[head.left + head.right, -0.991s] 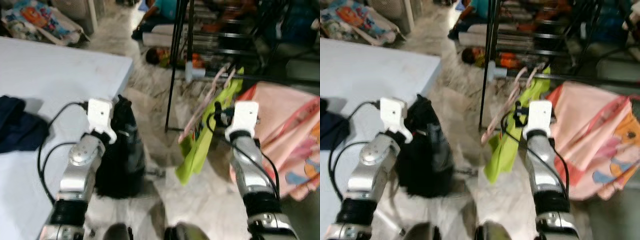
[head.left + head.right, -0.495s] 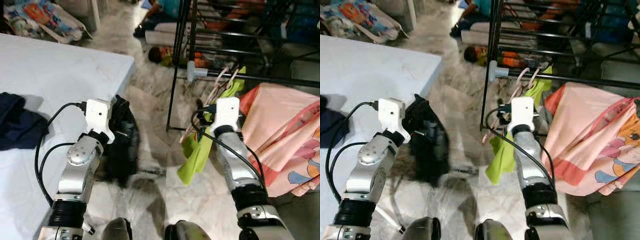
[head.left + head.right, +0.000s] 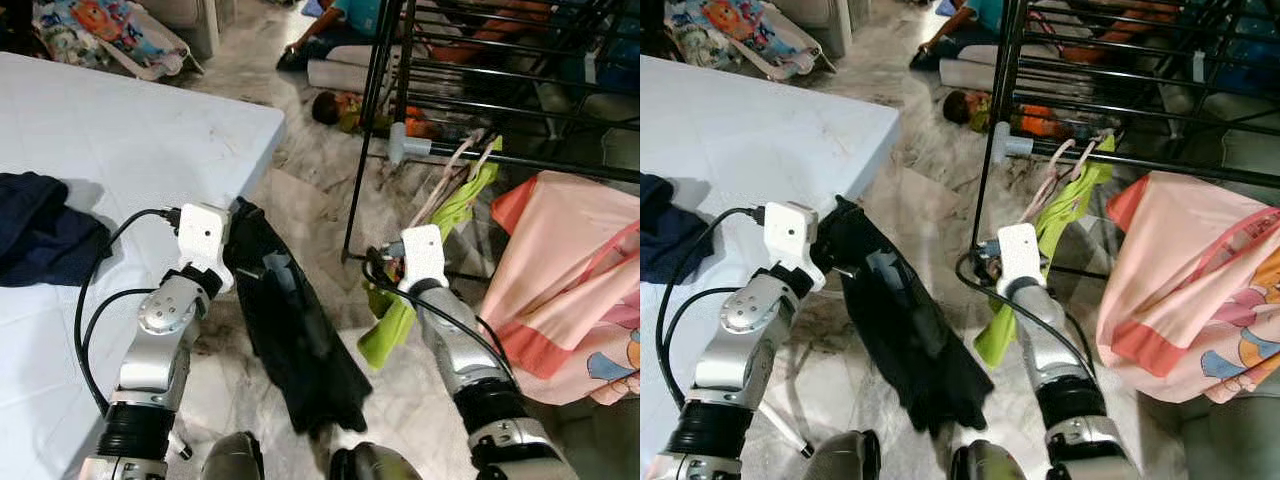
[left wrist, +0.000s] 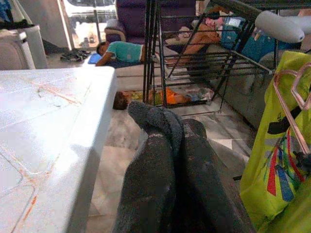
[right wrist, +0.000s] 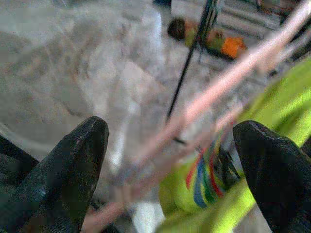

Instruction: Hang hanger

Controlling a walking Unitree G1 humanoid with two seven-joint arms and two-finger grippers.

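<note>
The right gripper (image 5: 170, 160) was spread wide, its two black fingers (image 5: 68, 170) far apart and empty. The pink hanger (image 5: 228, 80) ran slantwise across the gap between them, blurred, and I could not tell whether it touched either finger. In the head views that hanger (image 3: 1048, 183) carried a lime-green shirt (image 3: 1040, 262) and its hook sat on the black bar of the drying rack (image 3: 992, 150), just ahead of and above the right gripper (image 3: 392, 262). The shirt hung down past the gripper on its inner side. Farther out on the same bar hung a pink printed cloth (image 3: 580, 290).

The left gripper (image 4: 165, 145) was clenched on a black garment (image 3: 295, 340); its fingers were wrapped in the dark fabric. The garment fell from the gripper toward the marble floor (image 3: 310, 160), between the two arms. The white table (image 3: 110, 130) lay just to the left gripper's outer side, with a dark blue cloth (image 3: 40, 230) on it. Beyond the rack, a person (image 4: 121, 51) lay on the floor.
</note>
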